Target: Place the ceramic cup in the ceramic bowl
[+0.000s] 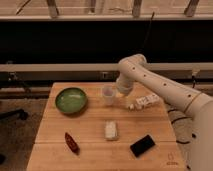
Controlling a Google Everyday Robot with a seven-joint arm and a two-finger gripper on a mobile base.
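The ceramic cup (108, 95), small and pale, stands upright on the wooden table (90, 137) near the middle of its back half. The ceramic bowl (71, 99), round, green and glossy, sits to the cup's left with a gap between them. My gripper (119, 96) hangs down from the white arm (150, 80) just to the right of the cup, above cup height. It does not touch the cup.
A flat white block (111, 130) lies in front of the cup. A red elongated object (71, 142) lies front left and a black flat device (143, 145) front right. A white packet (145, 101) lies right of the gripper. A dark shelf runs behind the table.
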